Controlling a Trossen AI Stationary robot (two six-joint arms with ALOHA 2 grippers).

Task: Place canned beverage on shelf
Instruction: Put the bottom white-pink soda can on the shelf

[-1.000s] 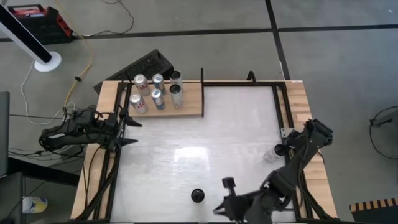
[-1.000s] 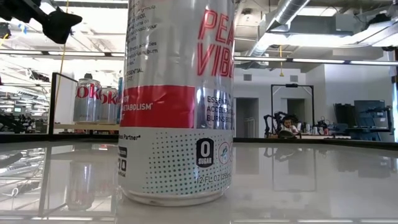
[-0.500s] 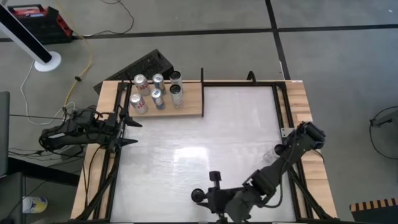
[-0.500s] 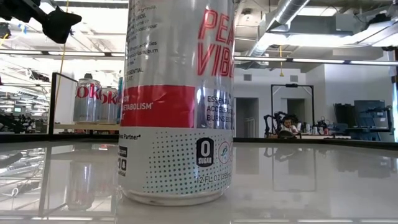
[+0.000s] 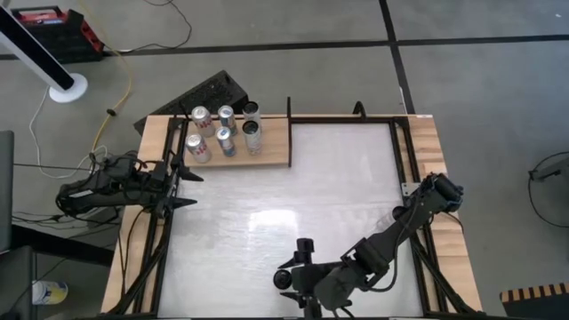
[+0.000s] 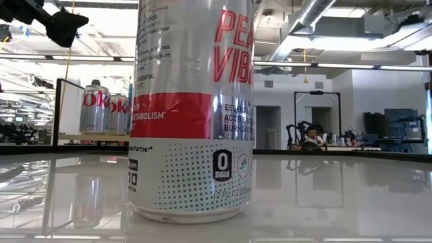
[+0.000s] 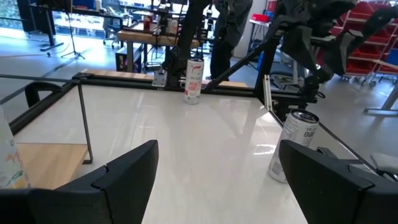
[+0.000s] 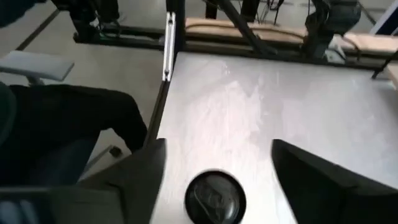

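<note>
So, from overhead: six cans already stand in two rows on the shelf, the pale wood board with visible grain at the far left corner of the glossy white table. That part I count as done. What is left, as I judge it, is the black-topped can near the front edge and another can beside my right arm near the right edge. My right gripper sits just at the black-topped can, fingers spread; my left gripper waits by the left edge below the shelf, fingers also apart.

At table height, the near can fills the frame: a smooth silver cylinder with a red band, printed dots low down and a rounded base rim, mirrored in the shiny tabletop. Behind it, two red-lettered cans stand on the shelf.

From my left wrist, my two dark, flat-faced fingers stand wide open. Beyond them stands a white can with a grey ring top and, farther off, a slim red-and-white can.

From my right wrist, the dark round lid lies between my spread fingers, not yet pinched. The lift and carry to the shelf remain.
</note>
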